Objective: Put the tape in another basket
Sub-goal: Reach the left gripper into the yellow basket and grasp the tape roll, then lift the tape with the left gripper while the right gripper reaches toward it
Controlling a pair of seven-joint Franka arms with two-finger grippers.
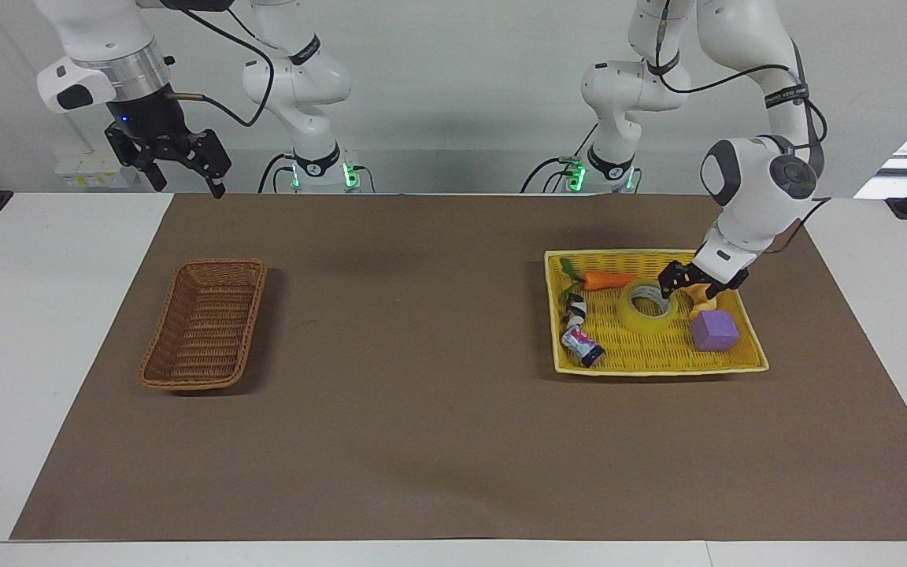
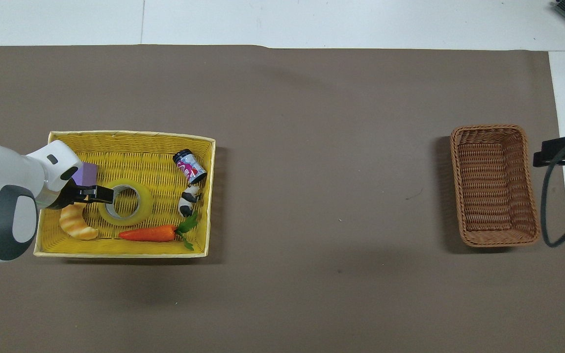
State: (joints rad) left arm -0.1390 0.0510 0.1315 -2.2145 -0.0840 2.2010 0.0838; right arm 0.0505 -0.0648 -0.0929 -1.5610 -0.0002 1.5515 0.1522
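The tape (image 1: pixel 633 315) lies flat in the yellow basket (image 1: pixel 658 368), also in the overhead view (image 2: pixel 143 203). My left gripper (image 1: pixel 688 288) is open and coming down above that basket's contents. One finger is above the tape's rim on the side toward the left arm's end, the other by the croissant (image 1: pixel 705 301). In the overhead view the left gripper (image 2: pixel 97 193) covers that edge of the tape. The brown wicker basket (image 1: pixel 221 264) stands empty toward the right arm's end (image 2: pixel 493 128). My right gripper (image 1: pixel 188 183) waits open in the air beside it (image 2: pixel 545 157).
The yellow basket (image 2: pixel 125 133) also holds a purple cube (image 1: pixel 714 331), a croissant (image 2: pixel 76 225), a carrot (image 1: pixel 609 279), a small can (image 1: pixel 582 345) and a cow toy (image 1: pixel 575 309). A brown mat (image 1: pixel 422 394) covers the table.
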